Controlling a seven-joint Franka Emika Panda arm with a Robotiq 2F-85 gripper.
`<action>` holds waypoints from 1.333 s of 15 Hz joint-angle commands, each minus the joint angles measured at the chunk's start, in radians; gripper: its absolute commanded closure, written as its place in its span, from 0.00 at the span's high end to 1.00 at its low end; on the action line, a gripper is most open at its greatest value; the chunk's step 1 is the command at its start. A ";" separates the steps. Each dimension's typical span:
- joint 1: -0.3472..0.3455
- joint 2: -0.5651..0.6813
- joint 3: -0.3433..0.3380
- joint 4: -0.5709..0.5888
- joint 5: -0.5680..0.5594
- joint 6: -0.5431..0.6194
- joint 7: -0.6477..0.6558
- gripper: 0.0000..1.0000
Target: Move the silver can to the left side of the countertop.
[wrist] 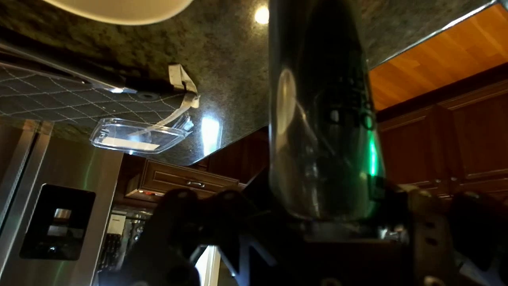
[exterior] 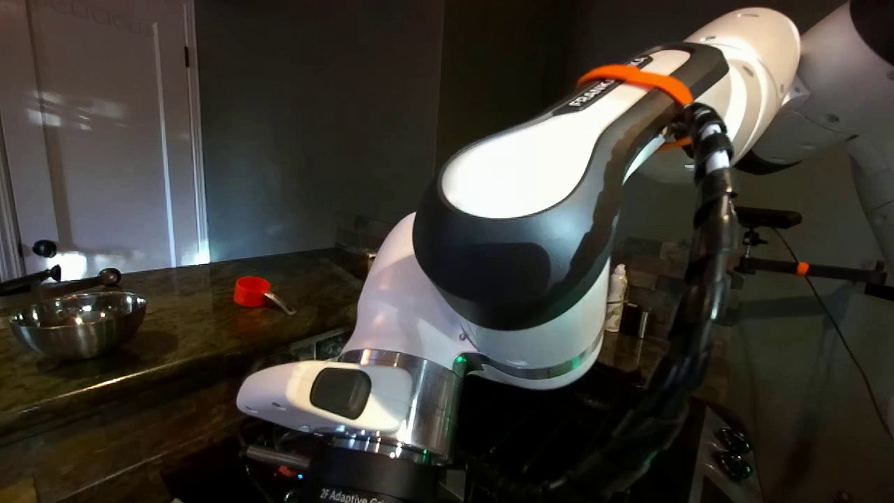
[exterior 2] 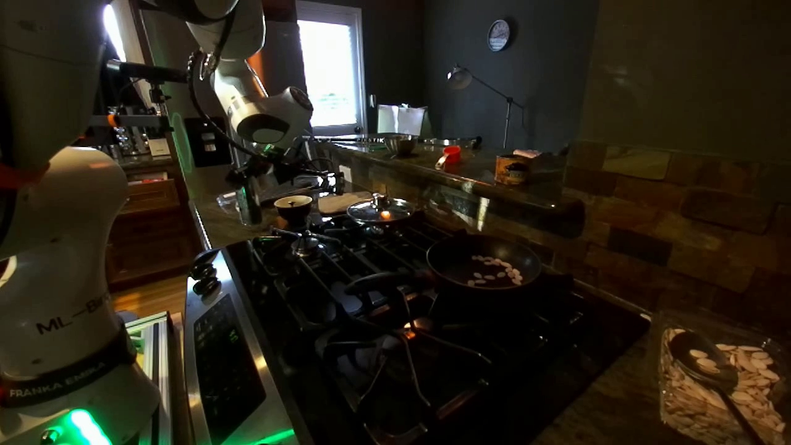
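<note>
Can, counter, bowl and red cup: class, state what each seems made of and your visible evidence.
Can: glossy metal, likely aluminium; it mirrors streaks of light.
Counter: polished stone, perhaps granite; mottled, with bright light reflections.
Bowl: shiny metal, probably steel; silvery with sharp highlights.
Red cup: perhaps plastic, finish unclear; opaque, bright colour.

Reading "FRANK" on the arm (exterior: 552, 161), upper right, and a clipped "2F Adaptive" on the black collar (exterior: 377, 475), bottom edge! Catching "ML-Bi" and "FRANKA EMIKA", lower left, on the white column (exterior 2: 71, 278), then blurred lettering, right of centre, on the silver can (wrist: 325, 135).
</note>
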 commanded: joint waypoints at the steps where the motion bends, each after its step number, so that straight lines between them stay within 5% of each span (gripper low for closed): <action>1: 0.032 -0.052 -0.031 0.010 -0.121 0.010 0.111 0.23; 3: -0.012 -0.055 -0.001 -0.007 -0.168 0.001 0.152 0.23; 10: 0.022 -0.121 -0.047 0.013 -0.286 -0.003 0.256 0.23; 11: -0.005 -0.127 -0.029 0.003 -0.295 -0.008 0.264 0.57; 12: -0.010 -0.138 -0.029 0.002 -0.305 -0.008 0.273 0.40; 13: 0.027 -0.151 -0.058 0.018 -0.318 0.000 0.284 0.41; 14: 0.026 -0.158 -0.060 0.019 -0.327 0.000 0.293 0.51; 15: -0.006 -0.161 -0.039 0.005 -0.335 -0.006 0.300 0.74; 20: -0.005 -0.150 -0.038 0.015 -0.383 -0.001 0.373 1.00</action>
